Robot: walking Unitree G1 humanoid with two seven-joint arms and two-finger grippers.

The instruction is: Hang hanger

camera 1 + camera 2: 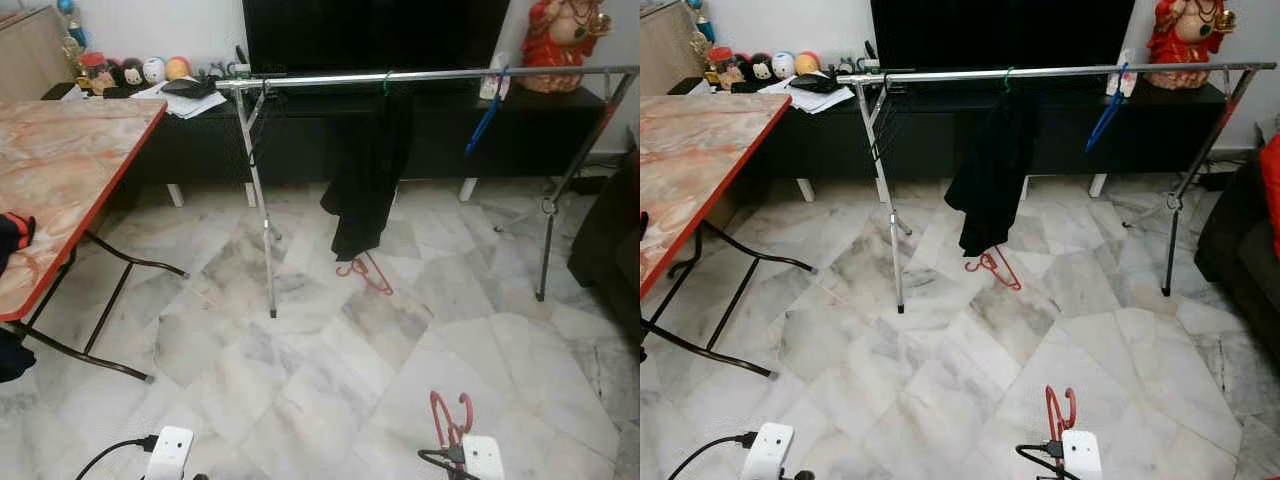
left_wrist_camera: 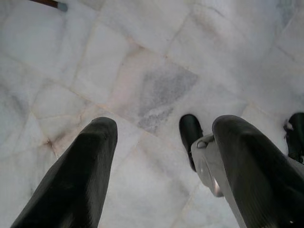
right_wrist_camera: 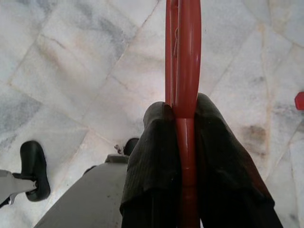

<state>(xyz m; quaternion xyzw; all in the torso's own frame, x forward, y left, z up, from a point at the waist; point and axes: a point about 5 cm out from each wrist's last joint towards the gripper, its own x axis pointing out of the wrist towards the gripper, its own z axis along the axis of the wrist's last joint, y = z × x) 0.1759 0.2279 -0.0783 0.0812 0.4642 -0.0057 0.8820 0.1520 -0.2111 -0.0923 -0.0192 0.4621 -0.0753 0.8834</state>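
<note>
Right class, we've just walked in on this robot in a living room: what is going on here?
The robot stands on a marble floor facing a clothes rail. Its right gripper is shut on a red hanger, held low in front of it. The left gripper is open over the floor. A dark garment and a blue hanger hang on the rail, and another red hanger lies on the floor beneath.

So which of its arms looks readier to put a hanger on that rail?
The right. Its gripper is already shut on a red hanger, while the left gripper is open and holds nothing. The rail stands ahead.
</note>
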